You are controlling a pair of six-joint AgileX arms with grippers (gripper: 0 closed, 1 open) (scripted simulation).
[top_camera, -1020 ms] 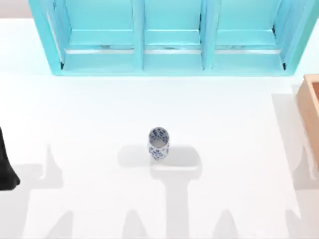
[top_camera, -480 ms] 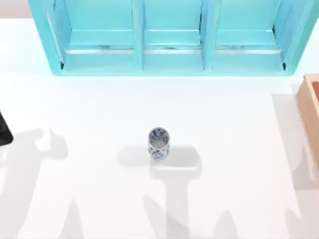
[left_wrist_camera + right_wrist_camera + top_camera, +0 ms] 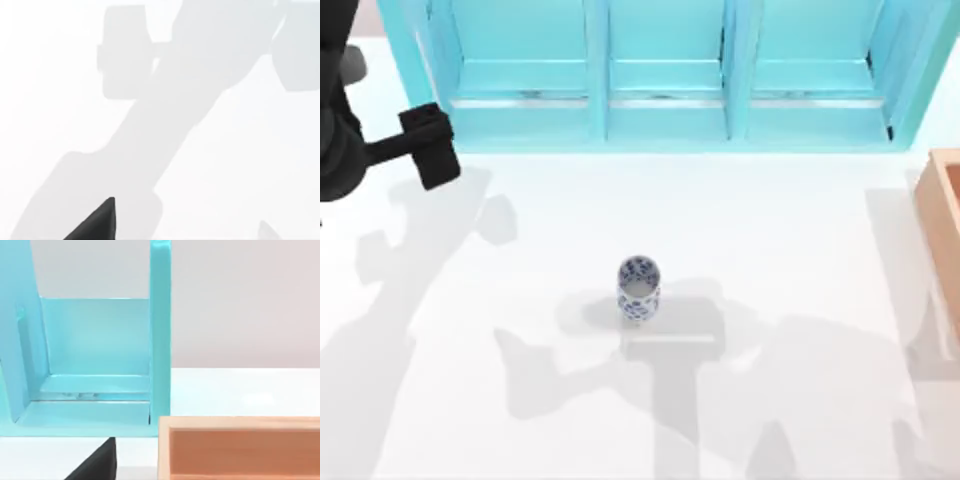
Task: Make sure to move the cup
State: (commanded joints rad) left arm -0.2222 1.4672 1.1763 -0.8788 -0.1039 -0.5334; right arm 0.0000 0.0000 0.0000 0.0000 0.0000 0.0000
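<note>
The cup [image 3: 638, 288], white with a blue floral pattern, stands upright near the middle of the white table. My left gripper [image 3: 430, 148] hangs high over the table's far left, just in front of the shelf's left end and well away from the cup. In the left wrist view one dark fingertip [image 3: 100, 222] stands far off to one side over bare table, so the gripper reads as open and holds nothing. In the right wrist view one dark fingertip [image 3: 97, 462] of my right gripper shows in the same way, with nothing held.
A turquoise shelf unit [image 3: 665, 125] with three bays runs along the back of the table. A wooden box [image 3: 945, 225] sits at the right edge, and the wooden box [image 3: 240, 447] lies close before the right wrist, beside the shelf's end wall [image 3: 160, 335].
My left arm has swung from the table's left edge up into view at the far left, near the shelf. Arm shadows have spread across the table. The cup has not moved.
</note>
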